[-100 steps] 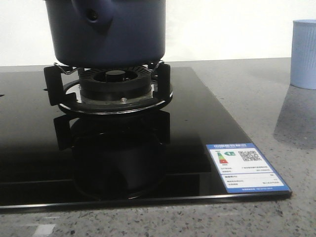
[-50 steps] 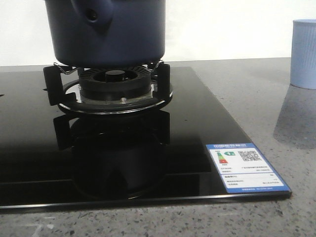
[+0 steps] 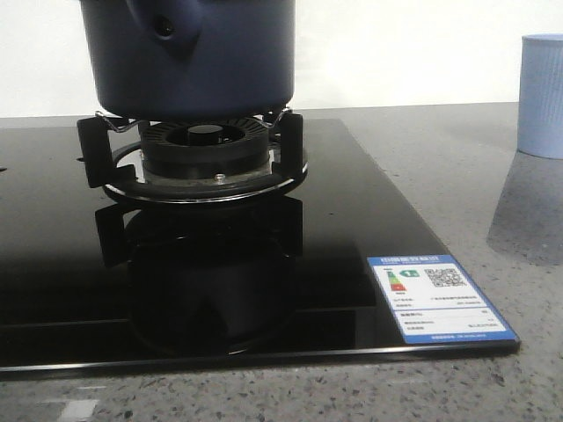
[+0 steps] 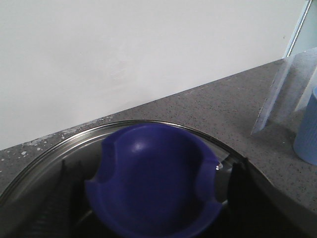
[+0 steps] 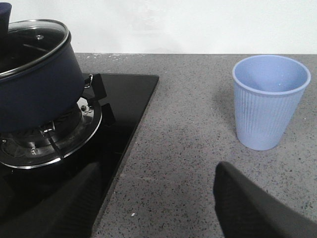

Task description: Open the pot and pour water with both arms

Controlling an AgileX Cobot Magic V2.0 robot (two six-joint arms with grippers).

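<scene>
The pot [image 3: 195,57] is a large round vessel in matte dark navy, with a rounded bottom edge and a pointed handle bracket [image 3: 165,28] pierced by a round hole on the side that faces the front camera. It sits upright on the black metal stand [image 3: 198,149] of a gas burner [image 3: 204,145], which is set into a glossy black glass stove top [image 3: 202,281] that mirrors the burner; the stove top lies on a speckled grey stone counter [image 3: 475,193] and carries a blue and white label [image 3: 440,297] at its near right corner. A clear glass lid [image 5: 33,42] with a bright metal rim closes the pot, and a smooth, dished blue knob [image 4: 156,181] stands at its middle. The left gripper [image 4: 148,198] is right over that knob: dark fingers [image 4: 237,191] stand on both sides of it and appear to touch its sides, so the jaws seem closed on the knob. The right gripper [image 5: 158,208] is spread wide, its two dark fingers [image 5: 247,208] well apart with only bare counter between them; the pot stands well off to one side, beyond one finger, and a pale blue ribbed cup [image 5: 270,101], upright and tapered, stands on the counter past the other finger.
</scene>
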